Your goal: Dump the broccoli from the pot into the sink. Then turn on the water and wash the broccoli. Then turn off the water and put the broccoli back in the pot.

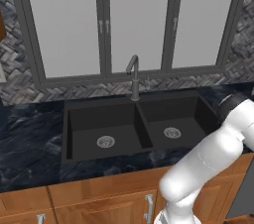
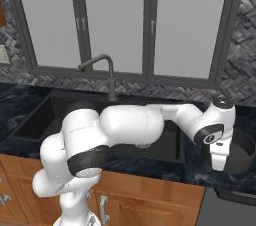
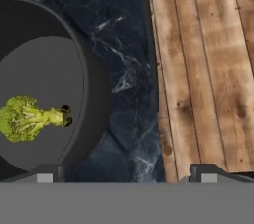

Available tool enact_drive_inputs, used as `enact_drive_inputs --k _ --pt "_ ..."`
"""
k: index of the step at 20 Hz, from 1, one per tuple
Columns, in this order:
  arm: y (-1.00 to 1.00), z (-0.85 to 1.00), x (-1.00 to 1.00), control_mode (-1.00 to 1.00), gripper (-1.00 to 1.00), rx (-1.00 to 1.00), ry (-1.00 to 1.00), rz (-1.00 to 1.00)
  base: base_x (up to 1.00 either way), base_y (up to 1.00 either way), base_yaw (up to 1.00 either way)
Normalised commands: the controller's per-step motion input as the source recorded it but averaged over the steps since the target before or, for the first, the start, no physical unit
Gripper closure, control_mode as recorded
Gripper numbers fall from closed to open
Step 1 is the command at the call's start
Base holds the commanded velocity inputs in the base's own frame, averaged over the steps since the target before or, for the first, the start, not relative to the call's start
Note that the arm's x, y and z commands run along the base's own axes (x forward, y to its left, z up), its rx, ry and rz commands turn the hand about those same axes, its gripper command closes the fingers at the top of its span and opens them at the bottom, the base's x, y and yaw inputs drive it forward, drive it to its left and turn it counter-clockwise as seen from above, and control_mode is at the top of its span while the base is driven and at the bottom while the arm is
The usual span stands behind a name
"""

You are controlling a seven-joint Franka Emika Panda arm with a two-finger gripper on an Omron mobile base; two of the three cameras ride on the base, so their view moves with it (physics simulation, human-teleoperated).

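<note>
The pincer (image 3: 126, 173) is hanging wide open, gripping nothing, just above the pot (image 3: 94, 94) on the bench (image 3: 124, 69); the broccoli (image 3: 25, 118) is lying inside, left of it; the sink (image 1: 134, 124) is sitting dry; judging so, all 3 steps are remaining.

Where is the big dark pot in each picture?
Left base view: I can't find the pot here; the white arm covers the counter right of the sink.
Right base view: the pot sits far right on the dark counter, behind the hand.
Hand view: the pot is on the left, broccoli inside.
Shared landmark: the dark marbled counter.
</note>
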Motion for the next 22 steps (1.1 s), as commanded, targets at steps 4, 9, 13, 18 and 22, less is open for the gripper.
enact_drive_inputs --k 4,9,13,18,22 --pt "-0.19 -0.06 0.14 -1.00 -1.00 0.00 0.00 0.00 0.00 0.00 0.00" --pt "-0.14 -0.06 0.08 -1.00 -1.00 0.00 0.00 0.00 0.00 0.00 0.00" --pt "-0.07 -0.12 0.05 -1.00 -1.00 0.00 0.00 0.00 0.00 0.00 0.00" --pt "-0.03 -0.14 0.09 -1.00 -1.00 0.00 0.00 0.00 0.00 0.00 0.00" --pt "-0.02 -0.17 0.11 -1.00 -1.00 0.00 0.00 0.00 0.00 0.00 0.00"
